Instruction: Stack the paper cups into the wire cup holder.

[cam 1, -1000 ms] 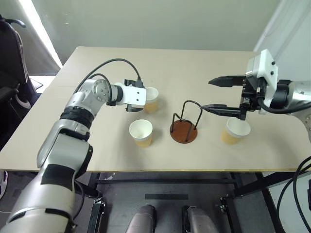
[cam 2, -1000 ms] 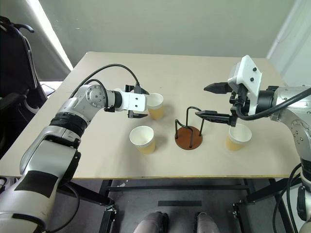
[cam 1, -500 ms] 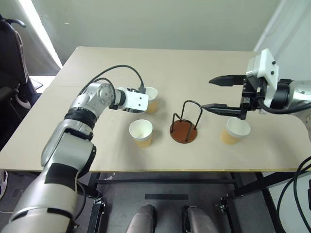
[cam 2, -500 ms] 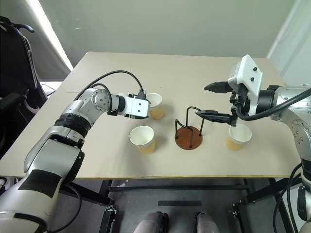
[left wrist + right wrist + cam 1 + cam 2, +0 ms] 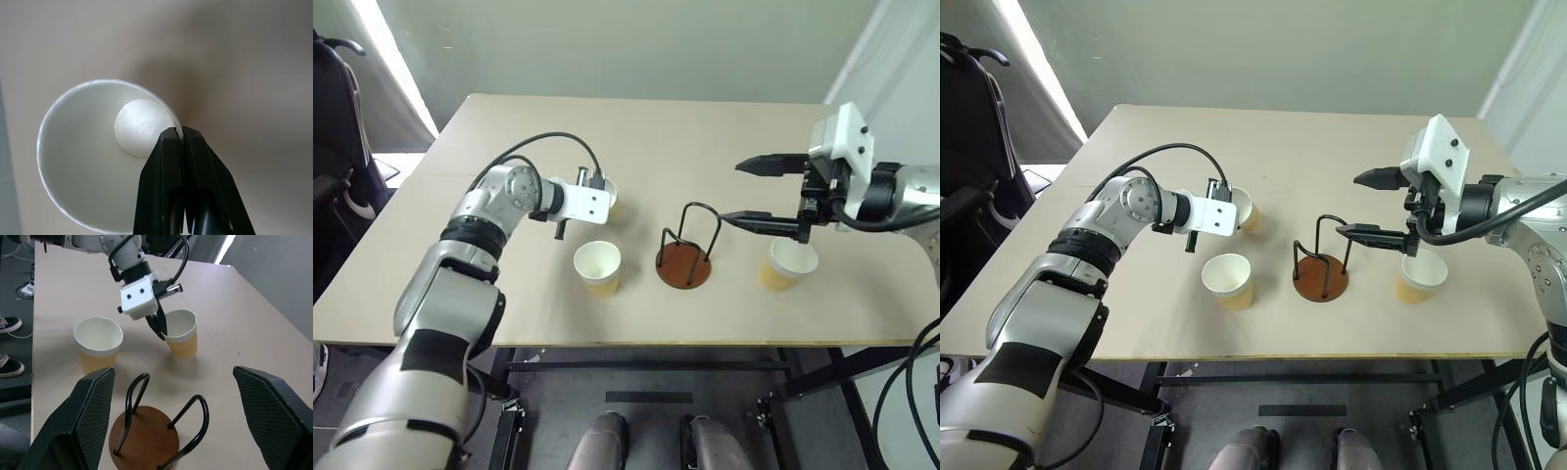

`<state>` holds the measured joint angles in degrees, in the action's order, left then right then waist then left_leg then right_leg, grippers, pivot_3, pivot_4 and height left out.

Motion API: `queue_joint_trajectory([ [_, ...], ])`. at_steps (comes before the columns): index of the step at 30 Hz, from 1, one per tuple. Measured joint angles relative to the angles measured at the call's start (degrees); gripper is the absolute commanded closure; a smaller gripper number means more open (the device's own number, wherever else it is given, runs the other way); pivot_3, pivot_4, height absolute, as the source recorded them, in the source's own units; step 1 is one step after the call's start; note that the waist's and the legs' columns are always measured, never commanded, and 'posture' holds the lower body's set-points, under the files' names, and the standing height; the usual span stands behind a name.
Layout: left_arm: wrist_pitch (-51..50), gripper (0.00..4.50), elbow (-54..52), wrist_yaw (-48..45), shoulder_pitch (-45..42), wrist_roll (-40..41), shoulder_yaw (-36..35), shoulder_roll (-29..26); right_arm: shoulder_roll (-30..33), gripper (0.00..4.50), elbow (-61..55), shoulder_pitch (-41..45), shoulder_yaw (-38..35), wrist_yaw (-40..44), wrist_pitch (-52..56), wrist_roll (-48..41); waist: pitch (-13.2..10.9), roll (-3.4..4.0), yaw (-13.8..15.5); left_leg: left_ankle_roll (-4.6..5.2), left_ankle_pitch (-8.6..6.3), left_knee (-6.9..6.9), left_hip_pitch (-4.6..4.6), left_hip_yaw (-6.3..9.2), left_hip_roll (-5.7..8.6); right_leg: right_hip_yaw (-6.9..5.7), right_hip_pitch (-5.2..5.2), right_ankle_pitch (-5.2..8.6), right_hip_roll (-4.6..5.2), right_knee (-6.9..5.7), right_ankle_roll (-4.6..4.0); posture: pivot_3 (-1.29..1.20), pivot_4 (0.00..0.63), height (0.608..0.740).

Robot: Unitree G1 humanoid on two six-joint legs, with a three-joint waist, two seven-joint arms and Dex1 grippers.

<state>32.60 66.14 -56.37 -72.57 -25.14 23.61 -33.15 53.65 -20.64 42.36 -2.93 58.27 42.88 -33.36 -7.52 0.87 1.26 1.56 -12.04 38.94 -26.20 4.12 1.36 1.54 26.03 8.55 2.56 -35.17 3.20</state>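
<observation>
My left gripper (image 5: pixel 177 133) is shut on the rim of a paper cup (image 5: pixel 88 161), one finger inside and one outside. This cup (image 5: pixel 181 334) stands at the far left of the group, partly hidden behind the gripper's white housing (image 5: pixel 588 201). A second paper cup (image 5: pixel 597 266) stands upright nearer the front edge. The wire cup holder (image 5: pixel 684 265), a rust-brown disc with black wire loops, sits at mid-table with nothing in it. A third paper cup (image 5: pixel 790 262) stands right of it. My right gripper (image 5: pixel 751 192) hovers open above that cup and the holder.
The tan table (image 5: pixel 656 127) has bare room behind and on both sides of the cups. A black cable (image 5: pixel 553 142) arches over my left forearm. A dark chair (image 5: pixel 337 147) stands off the table's left edge. Shoes (image 5: pixel 10 324) lie on the floor beyond the table.
My left gripper's fingers have shut on the rim of the far-left cup, and its wrist has turned a little. The right arm, the other cups and the holder have not moved.
</observation>
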Motion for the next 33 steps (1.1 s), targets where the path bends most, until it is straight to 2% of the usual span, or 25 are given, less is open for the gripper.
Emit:
queue_joint_trajectory([
  [3, -3.1, 4.49, -1.9, -6.9, -1.2, 5.4, -3.6, 0.1, 1.3, 0.57, 0.5, -0.1, 0.0, 0.5, -0.2, 0.1, 0.0, 0.00, 0.1, 0.06, -0.05, 0.11, -0.12, 0.01, 0.00, 0.00, 0.04, -0.01, 0.00, 0.01, 0.01, 0.00, 0.150, 0.740],
  [7, -13.4, 4.49, -10.3, -20.1, -3.6, 16.6, -9.5, 1.3, 5.0, 0.57, 2.4, -0.5, 0.0, 4.0, -1.5, 0.8, 0.0, 0.00, 0.5, 0.27, -0.20, 0.22, -0.29, 0.00, 0.01, 0.00, 0.09, -0.02, 0.02, 0.06, 0.04, 0.00, 0.150, 0.740],
  [13, -28.4, 4.49, -24.1, -32.6, -4.6, 25.9, -11.6, 0.9, 8.3, 0.57, 3.4, -1.3, 0.0, 9.1, -2.7, 0.9, 0.0, 0.00, 0.3, 0.23, -0.23, 0.22, -0.28, -0.07, -0.03, 0.05, 0.12, -0.01, 0.02, 0.06, 0.16, 0.00, 0.150, 0.740],
  [18, -37.2, 4.49, -31.9, -34.0, -4.7, 32.7, -8.5, -2.3, 8.6, 0.57, 2.9, -0.9, 0.0, 10.4, -2.1, -0.4, 0.0, 0.01, 0.0, 0.40, -0.29, 0.23, -0.16, -0.07, -0.05, 0.06, 0.05, -0.01, 0.02, 0.01, 0.19, 0.00, 0.150, 0.740],
  [23, -41.7, 4.49, -34.1, -34.1, -5.1, 39.4, -2.6, -4.6, 8.2, 0.57, 1.1, 0.2, -0.8, 9.1, -0.7, -2.5, 0.0, 0.01, 0.1, 0.46, -0.29, 0.25, -0.15, -0.04, -0.05, 0.04, -0.01, -0.01, 0.03, 0.02, 0.19, 0.00, 0.150, 0.740],
  [33, -42.1, 4.49, -32.5, -34.2, -8.6, 45.0, 3.7, -3.5, 8.5, 0.57, -3.9, -5.1, -4.6, 5.6, 1.2, -4.0, 0.0, 0.01, 0.4, 0.43, -0.28, 0.28, -0.18, -0.07, -0.04, 0.04, -0.06, 0.02, 0.08, 0.09, 0.31, 0.00, 0.150, 0.740],
])
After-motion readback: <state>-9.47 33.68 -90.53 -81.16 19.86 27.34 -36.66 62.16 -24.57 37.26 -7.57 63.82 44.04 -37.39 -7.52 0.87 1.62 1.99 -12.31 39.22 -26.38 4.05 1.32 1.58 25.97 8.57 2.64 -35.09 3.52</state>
